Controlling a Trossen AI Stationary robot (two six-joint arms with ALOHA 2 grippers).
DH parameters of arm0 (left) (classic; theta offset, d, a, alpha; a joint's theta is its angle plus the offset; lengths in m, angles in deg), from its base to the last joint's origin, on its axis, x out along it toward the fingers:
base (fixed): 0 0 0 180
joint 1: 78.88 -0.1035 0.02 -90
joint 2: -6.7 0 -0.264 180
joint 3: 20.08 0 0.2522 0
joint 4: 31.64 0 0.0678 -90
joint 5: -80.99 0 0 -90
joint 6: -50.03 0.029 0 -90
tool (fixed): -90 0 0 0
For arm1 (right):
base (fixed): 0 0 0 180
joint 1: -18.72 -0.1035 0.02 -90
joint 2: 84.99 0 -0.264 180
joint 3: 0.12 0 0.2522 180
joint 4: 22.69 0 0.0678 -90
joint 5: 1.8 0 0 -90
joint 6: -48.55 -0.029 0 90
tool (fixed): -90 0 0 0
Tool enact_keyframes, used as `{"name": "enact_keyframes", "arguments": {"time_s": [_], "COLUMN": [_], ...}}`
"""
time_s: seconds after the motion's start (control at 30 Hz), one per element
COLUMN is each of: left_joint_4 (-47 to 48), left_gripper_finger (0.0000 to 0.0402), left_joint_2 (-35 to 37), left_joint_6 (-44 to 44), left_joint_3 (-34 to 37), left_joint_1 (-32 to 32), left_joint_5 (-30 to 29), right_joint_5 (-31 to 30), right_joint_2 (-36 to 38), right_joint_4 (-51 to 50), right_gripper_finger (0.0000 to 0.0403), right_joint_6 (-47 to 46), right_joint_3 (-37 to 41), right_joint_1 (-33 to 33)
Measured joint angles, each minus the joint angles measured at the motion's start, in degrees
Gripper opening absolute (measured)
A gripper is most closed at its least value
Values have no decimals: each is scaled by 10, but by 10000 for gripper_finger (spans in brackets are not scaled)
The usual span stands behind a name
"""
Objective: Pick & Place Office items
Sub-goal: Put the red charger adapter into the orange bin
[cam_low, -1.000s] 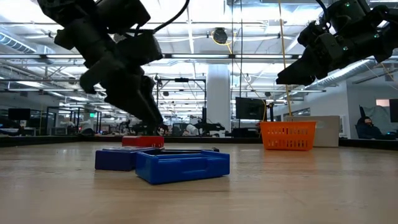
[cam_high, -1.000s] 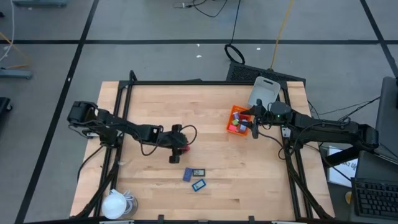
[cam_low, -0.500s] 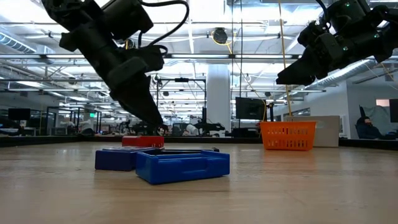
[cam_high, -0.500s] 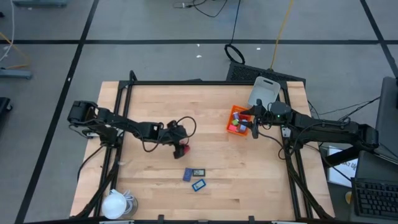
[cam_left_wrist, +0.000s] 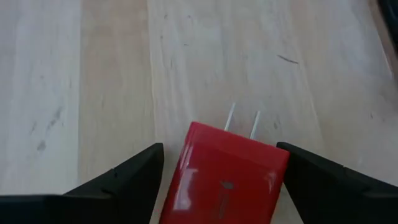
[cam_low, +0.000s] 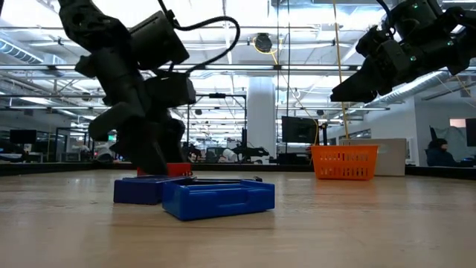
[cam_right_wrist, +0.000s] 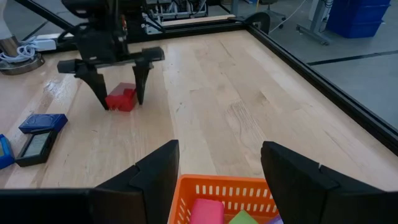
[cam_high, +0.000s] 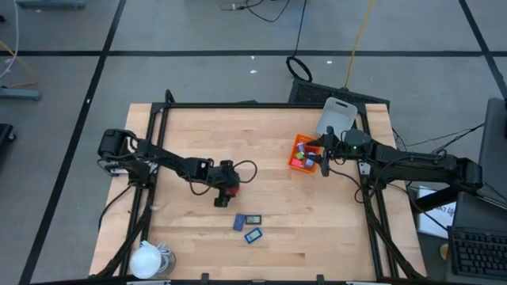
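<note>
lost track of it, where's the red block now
In the high view the red block lies left of table centre, between the left gripper's open fingers, above the blue rectangles.

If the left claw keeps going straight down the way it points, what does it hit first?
Most likely the red plug block: it lies on the table between the open fingers of the left claw. Depth is uncertain, but nothing else shows in that line.

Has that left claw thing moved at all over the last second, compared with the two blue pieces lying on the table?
Yes. In the high view the left tool swung slightly away from the blue pieces, then came back to straddle the red block.
</note>
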Motion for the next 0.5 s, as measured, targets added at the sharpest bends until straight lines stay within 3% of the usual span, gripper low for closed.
{"name": "enact_keyframes", "arguments": {"time_s": [0.3,0.5], "left_joint_4": [13,24], "left_gripper_finger": [287,277], "left_joint_2": [-13,-2], "left_joint_6": [-190,-148], "left_joint_3": [-1,0], "left_joint_1": [-13,-13], "left_joint_5": [29,32], "right_joint_5": [0,0], "right_joint_2": [-1,-1], "right_joint_4": [1,0], "right_gripper_finger": [219,219], "right_joint_6": [0,0], "right_joint_3": [0,0], "right_joint_1": [0,0]}}
